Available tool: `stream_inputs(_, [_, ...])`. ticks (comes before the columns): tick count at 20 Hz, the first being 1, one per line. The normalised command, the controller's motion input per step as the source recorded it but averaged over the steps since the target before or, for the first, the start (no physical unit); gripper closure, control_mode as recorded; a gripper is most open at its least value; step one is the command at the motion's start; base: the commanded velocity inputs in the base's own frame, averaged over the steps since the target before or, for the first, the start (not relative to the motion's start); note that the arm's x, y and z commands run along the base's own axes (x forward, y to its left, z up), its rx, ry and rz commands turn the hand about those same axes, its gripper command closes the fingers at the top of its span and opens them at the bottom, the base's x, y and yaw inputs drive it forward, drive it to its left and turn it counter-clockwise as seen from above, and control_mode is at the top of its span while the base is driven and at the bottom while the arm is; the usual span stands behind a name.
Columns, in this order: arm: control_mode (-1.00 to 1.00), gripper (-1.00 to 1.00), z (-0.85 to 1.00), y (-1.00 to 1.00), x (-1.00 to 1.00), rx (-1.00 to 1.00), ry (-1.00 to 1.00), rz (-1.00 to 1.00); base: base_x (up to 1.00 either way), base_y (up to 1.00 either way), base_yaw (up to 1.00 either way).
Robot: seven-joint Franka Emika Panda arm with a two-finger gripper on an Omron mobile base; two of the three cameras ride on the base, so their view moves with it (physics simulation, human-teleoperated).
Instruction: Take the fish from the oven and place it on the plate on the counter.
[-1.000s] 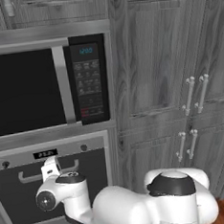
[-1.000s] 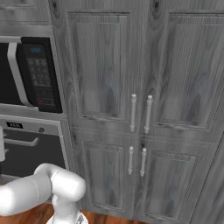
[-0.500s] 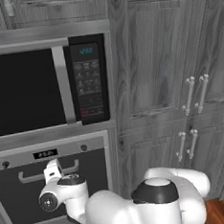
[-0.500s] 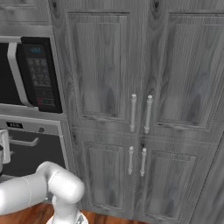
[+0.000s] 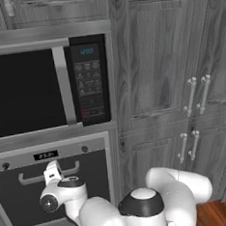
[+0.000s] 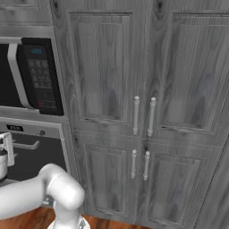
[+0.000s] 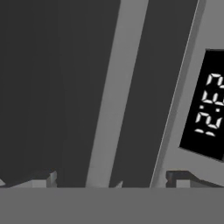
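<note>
The oven [image 5: 26, 202] sits under the microwave with its dark glass door shut, so the fish is hidden. My gripper [image 7: 111, 179] is open and right up against the door. The pale bar handle [image 7: 111, 92] runs between my two fingertips [image 7: 43, 178] without touching them. The oven's small display [image 7: 209, 109] glows to the right in the hand view. From the left base view my white hand [image 5: 53, 172] covers the middle of the handle [image 5: 28, 178]. The right base view catches the hand [image 6: 5, 148] at the left edge, beside the handle [image 6: 26, 145]. The plate and the counter are out of view.
A black-doored microwave [image 5: 35, 88] with a keypad [image 5: 90, 83] hangs directly above the oven. Tall grey wood cabinets [image 6: 143, 112] with paired bar handles fill the wall to the right. A strip of wooden floor [image 5: 221, 214] shows at the lower right.
The arm's elbow has swung to the left behind the hand. The hand has stayed at the oven handle, and the jaws are as wide as before.
</note>
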Motion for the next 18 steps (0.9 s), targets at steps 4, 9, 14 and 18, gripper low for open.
stream_inputs(4, [-1.0,-1.0,-0.17,0.13,0.26,-0.01,0.0,0.0,0.0,0.0,0.0])
stream_inputs(9, [-1.0,-1.0,-0.26,0.14,0.31,-0.01,0.0,0.0,0.0,0.0,0.0])
stream_inputs(14, [-1.0,-1.0,-0.22,0.16,0.31,-0.01,0.0,0.0,0.0,0.0,0.0])
stream_inputs(18, [-1.0,-1.0,-0.18,0.17,0.31,0.0,0.0,0.0,0.0,0.0,0.0])
